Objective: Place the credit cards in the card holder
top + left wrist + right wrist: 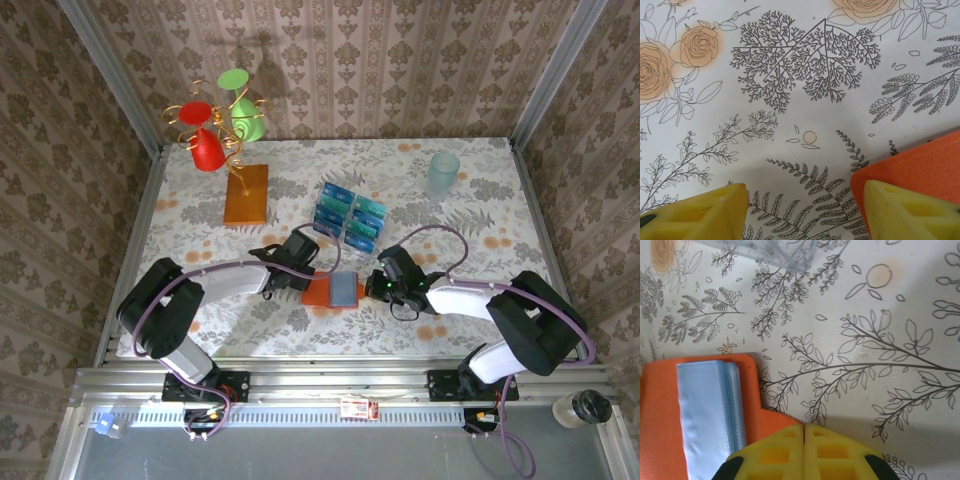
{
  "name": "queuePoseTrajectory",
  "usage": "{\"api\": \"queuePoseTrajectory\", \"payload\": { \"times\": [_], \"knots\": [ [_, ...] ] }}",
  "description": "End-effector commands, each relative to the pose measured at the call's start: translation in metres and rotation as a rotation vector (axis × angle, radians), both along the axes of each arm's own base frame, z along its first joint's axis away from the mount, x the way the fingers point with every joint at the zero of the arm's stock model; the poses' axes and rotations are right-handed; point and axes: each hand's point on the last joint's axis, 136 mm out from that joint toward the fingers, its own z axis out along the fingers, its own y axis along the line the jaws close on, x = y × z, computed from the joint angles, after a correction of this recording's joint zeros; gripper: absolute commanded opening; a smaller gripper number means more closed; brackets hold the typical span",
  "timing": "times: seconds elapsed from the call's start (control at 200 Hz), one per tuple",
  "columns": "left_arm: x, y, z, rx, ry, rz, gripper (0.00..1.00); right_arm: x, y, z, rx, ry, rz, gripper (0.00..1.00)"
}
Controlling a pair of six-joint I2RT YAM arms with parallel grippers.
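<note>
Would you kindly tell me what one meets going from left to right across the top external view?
Red cup → orange board → left pincer → card holder → right pincer → clear tumbler → jar. The credit cards overlap the holder's span, so they are left out.

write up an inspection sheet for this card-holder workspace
surface: floral tablecloth, flat, no spills seen
job's things: card holder lies open between the arms, pale blue sleeve inside; credit cards clustered beyond it, not in it
clutter: wire stand holding red and green cups on an orange-brown board; translucent cup; jar off the cloth
grippers: left gripper open, one finger over the holder's corner; right gripper shut at the holder's edge
cables: purple cables loop along both arms
surroundings: patterned walls, metal rail at near edge
</note>
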Motion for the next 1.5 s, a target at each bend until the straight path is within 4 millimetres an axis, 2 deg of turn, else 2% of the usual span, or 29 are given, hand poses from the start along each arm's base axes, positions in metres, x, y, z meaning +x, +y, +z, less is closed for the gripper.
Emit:
{"api": "queuePoseTrajectory", "payload": {
  "times": [0.0,0.05,0.21,0.335,0.51,0.54,0.635,0.765,0.85,0.98,1.015,1.13,1.255,1.34,1.495],
  "knots": [
    [-0.003,0.003,-0.011,0.014,0.013,0.013,0.64,0.007,0.009,0.010,0.137,-0.004,-0.049,0.00],
    [-0.004,0.002,-0.012,0.016,0.016,0.010,0.64,0.008,0.007,0.009,0.132,-0.001,-0.051,0.00],
    [-0.005,0.002,-0.012,0.019,0.012,0.010,0.63,0.010,0.002,0.013,0.120,-0.003,-0.052,0.19],
    [-0.004,0.002,-0.007,0.015,0.003,0.013,0.64,0.012,-0.001,0.020,0.104,-0.016,-0.043,0.23],
    [-0.002,0.000,-0.002,0.010,-0.006,0.010,0.64,0.012,-0.003,0.026,0.073,-0.020,-0.020,0.33],
    [-0.002,0.000,-0.002,0.010,-0.007,0.010,0.63,0.013,-0.002,0.038,0.086,-0.049,-0.015,0.33],
    [-0.002,-0.001,-0.003,0.011,-0.005,0.008,0.63,0.013,-0.001,0.047,0.081,-0.065,-0.006,0.31],
    [-0.002,-0.001,-0.004,0.015,-0.003,0.010,0.64,0.011,0.008,0.061,0.078,-0.093,0.039,0.17],
    [-0.002,-0.001,-0.004,0.018,-0.003,0.008,0.63,0.010,0.021,0.066,0.088,-0.095,0.081,0.09],
    [-0.003,-0.001,-0.005,0.022,-0.002,0.008,0.63,0.008,0.049,0.072,0.110,-0.099,0.157,0.05],
    [-0.003,-0.001,-0.004,0.021,-0.005,0.009,0.63,0.007,0.057,0.062,0.100,-0.075,0.176,0.05],
    [-0.002,-0.001,-0.003,0.023,-0.006,0.011,0.63,0.006,0.085,0.060,0.129,-0.068,0.239,0.07],
    [-0.002,-0.001,-0.002,0.025,-0.008,0.010,0.63,0.004,0.106,0.051,0.131,-0.049,0.283,0.07],
    [-0.002,-0.001,-0.001,0.025,-0.011,0.010,0.63,0.004,0.114,0.046,0.169,-0.049,0.289,0.00],
    [-0.001,-0.002,0.001,0.020,-0.012,0.009,0.63,0.004,0.120,0.031,0.189,-0.015,0.287,0.00]
  ]
}}
